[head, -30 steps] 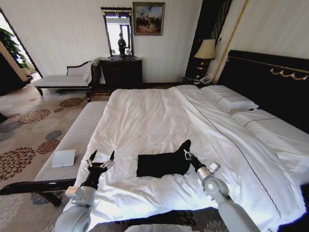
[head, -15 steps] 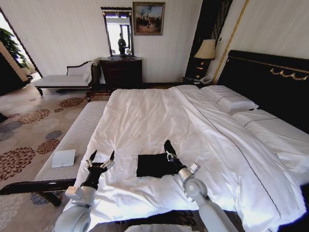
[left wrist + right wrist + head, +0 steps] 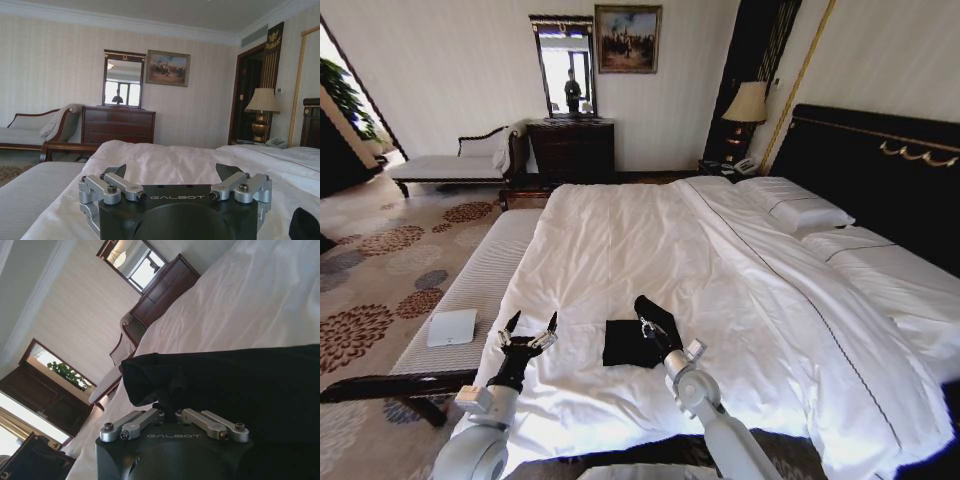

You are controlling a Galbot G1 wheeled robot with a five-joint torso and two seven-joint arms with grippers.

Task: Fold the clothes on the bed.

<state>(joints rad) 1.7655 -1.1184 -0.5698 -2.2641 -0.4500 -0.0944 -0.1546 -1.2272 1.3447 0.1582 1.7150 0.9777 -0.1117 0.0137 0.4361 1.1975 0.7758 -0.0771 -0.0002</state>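
The clothes (image 3: 623, 346) are one black T-shirt lying as a small dark patch near the foot of the bed (image 3: 620, 235), on its white duvet. My right gripper (image 3: 649, 327) is shut on a fold of the black fabric and holds it raised over the middle of the shirt. In the right wrist view the fingers (image 3: 159, 415) pinch the bunched edge of the clothes (image 3: 240, 385). My left gripper (image 3: 528, 331) stands open over the duvet, left of the shirt and apart from it. Its spread fingers (image 3: 121, 171) hold nothing, and a corner of the clothes (image 3: 305, 225) shows beside them.
A white-cushioned bench (image 3: 470, 280) runs along the bed's left side, with a small white box (image 3: 451, 327) on it. Pillows (image 3: 795, 210) and a dark headboard (image 3: 880, 165) are at the right. A dresser (image 3: 570, 148) and lamp (image 3: 747, 103) stand by the far wall.
My right gripper has carried the shirt's right part leftwards and over the rest, so the dark patch on the duvet is narrower. The left arm has not moved.
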